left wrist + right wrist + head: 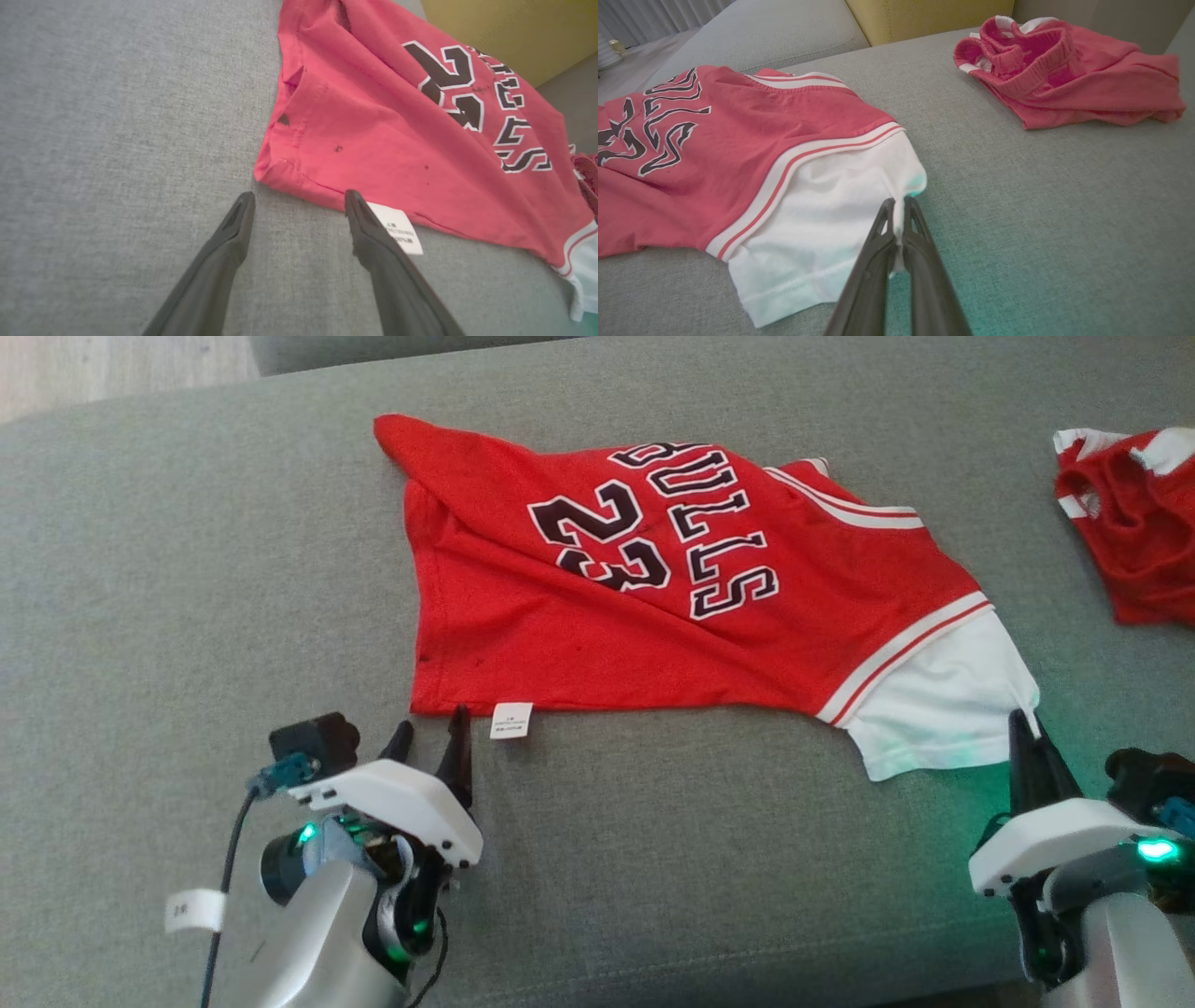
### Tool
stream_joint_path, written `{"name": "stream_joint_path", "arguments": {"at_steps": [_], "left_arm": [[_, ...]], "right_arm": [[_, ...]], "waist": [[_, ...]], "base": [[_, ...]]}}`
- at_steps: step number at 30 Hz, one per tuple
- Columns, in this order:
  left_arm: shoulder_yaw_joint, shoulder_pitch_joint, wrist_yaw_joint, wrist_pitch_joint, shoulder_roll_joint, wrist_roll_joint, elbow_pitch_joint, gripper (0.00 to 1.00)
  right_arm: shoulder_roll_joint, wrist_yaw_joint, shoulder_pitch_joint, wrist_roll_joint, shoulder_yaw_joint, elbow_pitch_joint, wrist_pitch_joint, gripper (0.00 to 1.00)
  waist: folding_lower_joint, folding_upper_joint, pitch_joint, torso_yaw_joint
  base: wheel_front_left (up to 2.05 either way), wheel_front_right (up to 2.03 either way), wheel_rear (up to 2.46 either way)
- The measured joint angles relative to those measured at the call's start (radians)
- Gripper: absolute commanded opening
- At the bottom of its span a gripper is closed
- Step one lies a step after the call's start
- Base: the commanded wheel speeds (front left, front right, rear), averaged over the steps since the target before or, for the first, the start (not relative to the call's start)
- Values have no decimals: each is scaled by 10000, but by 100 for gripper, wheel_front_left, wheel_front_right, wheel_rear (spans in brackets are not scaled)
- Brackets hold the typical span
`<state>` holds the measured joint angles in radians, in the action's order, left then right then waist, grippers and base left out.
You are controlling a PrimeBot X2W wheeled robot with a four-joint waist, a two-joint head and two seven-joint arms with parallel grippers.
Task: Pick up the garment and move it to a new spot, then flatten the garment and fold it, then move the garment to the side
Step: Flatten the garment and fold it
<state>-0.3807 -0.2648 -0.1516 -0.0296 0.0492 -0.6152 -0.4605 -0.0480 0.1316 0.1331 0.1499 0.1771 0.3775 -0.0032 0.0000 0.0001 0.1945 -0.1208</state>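
The garment [672, 588] is a red jersey with black "BULLS 23" lettering and white sleeves, spread on a grey cushion. My right gripper [1027, 728] is shut on the edge of its white sleeve [831, 219], and a pinch of white cloth shows between the closed fingers [899, 205]. My left gripper [431, 733] stands open just short of the jersey's near left hem corner [271, 170], one finger [369, 228] just left of the white care label [397, 228]. The left fingers hold nothing.
A second red garment [1134, 513] with white trim lies bunched at the far right of the cushion [187, 569], also in the right wrist view [1064, 70]. A yellow cushion [924, 16] stands behind. Bare grey fabric spreads left and in front of the jersey.
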Motion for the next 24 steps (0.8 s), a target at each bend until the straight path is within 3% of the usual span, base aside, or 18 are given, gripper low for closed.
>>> {"name": "stream_joint_path", "arguments": {"at_steps": [9, 10, 11, 12, 18, 24], "left_arm": [[2, -894, -253, 2, -15, -731, -974, 100], [-15, -1030, -253, -67, -21, -828, -1114, 93], [-29, -1092, -253, -88, -21, -825, -1231, 27], [-52, -1129, -249, -92, -19, -825, -1313, 0], [-199, -1150, -132, -506, -23, -825, -1559, 0], [-86, -1134, 328, -1371, 0, -851, -1007, 0]], "right_arm": [[13, 0, 235, 79, -265, 10, -117, 0], [15, 0, 287, 86, -322, 12, -159, 0], [17, 0, 288, 86, -336, 15, -163, 0], [17, 0, 288, 86, -345, 31, -198, 0], [17, 0, 288, 104, -391, 61, -385, 0], [17, 0, 288, 533, -577, -416, -652, 0]], "waist": [[0, 0, 175, -275], [0, 0, 199, -327], [0, 0, 207, -349], [0, 0, 211, -371], [0, 0, 87, -406], [0, 0, -241, -328]], "base": [[0, 0, 0], [0, 0, 0], [0, 0, 0], [0, 0, 0], [0, 0, 0], [0, 0, 0]]}}
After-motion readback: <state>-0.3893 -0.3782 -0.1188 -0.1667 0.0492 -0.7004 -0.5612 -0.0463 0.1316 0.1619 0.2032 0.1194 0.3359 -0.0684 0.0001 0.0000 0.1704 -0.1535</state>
